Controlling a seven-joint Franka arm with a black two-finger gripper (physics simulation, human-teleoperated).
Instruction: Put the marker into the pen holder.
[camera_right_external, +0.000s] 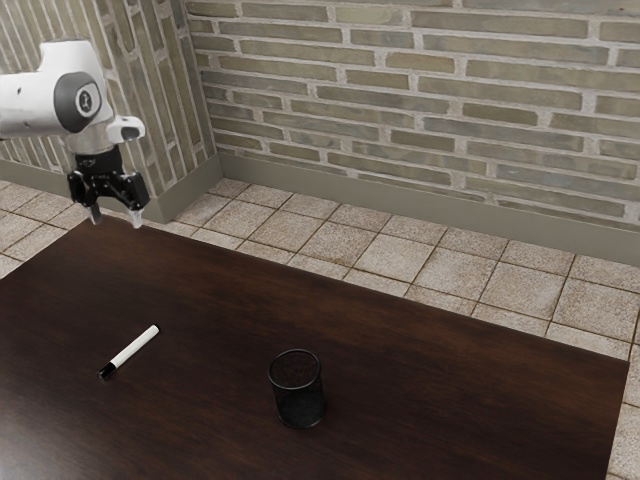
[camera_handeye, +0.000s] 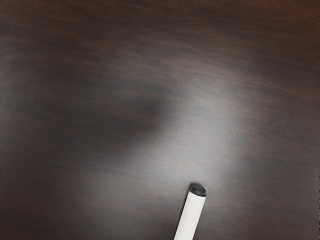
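My gripper (camera_right_external: 116, 218) is raised at the upper left of the exterior view, its two fingertips apart with nothing between them. The white marker (camera_right_external: 135, 347) lies flat on the dark table, its black end toward the exterior view's lower left; the gripper is well above and away from it. In the wrist view, part of the marker (camera_handeye: 190, 216) appears, with a dark end face. A black mesh pen holder (camera_right_external: 298, 390) stands upright on the table, to the exterior view's right of the marker and apart from it.
The dark wooden table (camera_right_external: 430, 400) has its far edge running diagonally across the exterior view. Beyond lie a tiled floor (camera_right_external: 390, 257) and a brick wall (camera_right_external: 420, 110), with a wall corner behind the arm.
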